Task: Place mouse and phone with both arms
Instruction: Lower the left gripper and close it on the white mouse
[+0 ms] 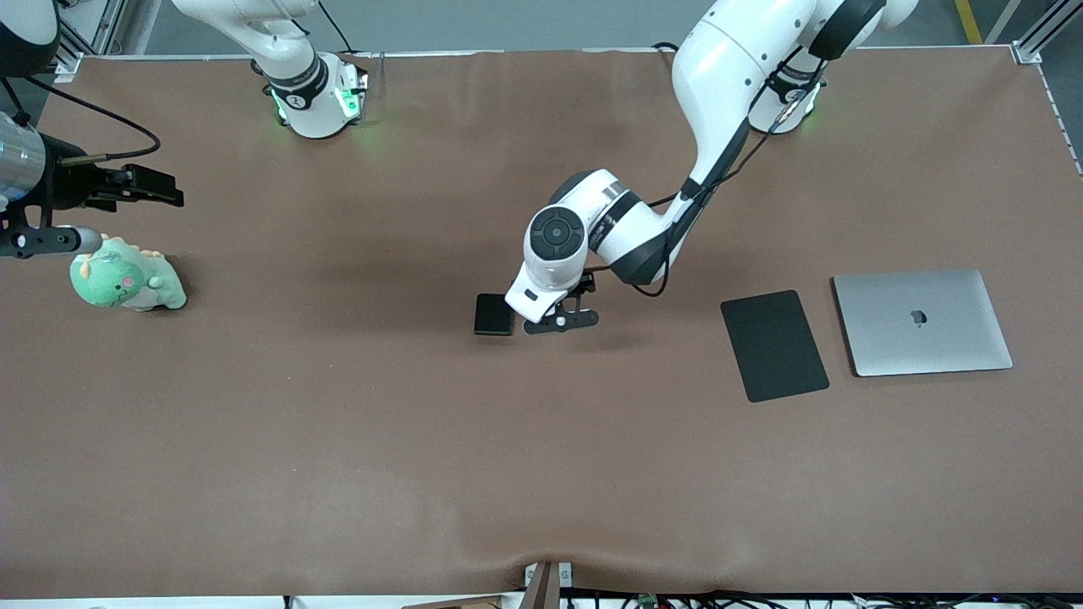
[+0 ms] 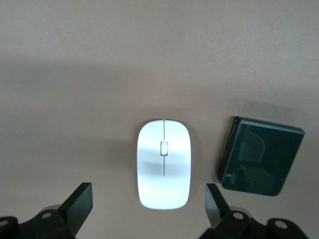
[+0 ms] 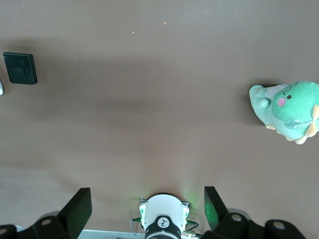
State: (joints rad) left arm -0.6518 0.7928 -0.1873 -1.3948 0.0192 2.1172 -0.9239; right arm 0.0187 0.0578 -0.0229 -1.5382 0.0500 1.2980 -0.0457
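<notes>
— Where is the mouse (image 2: 163, 164) lying?

— On the tabletop (image 1: 338, 423) beside the phone (image 1: 493, 314), under the left pincer (image 2: 149, 199), which is hanging open, fingers at three and nine around its long axis.

— And the right pincer (image 3: 144, 206)?

— Waiting open above the plush toy (image 1: 127, 277).

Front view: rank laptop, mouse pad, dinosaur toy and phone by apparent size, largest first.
1. Laptop
2. Mouse pad
3. Dinosaur toy
4. Phone
All lie on the table, so nearness hardly skews the order.
</notes>
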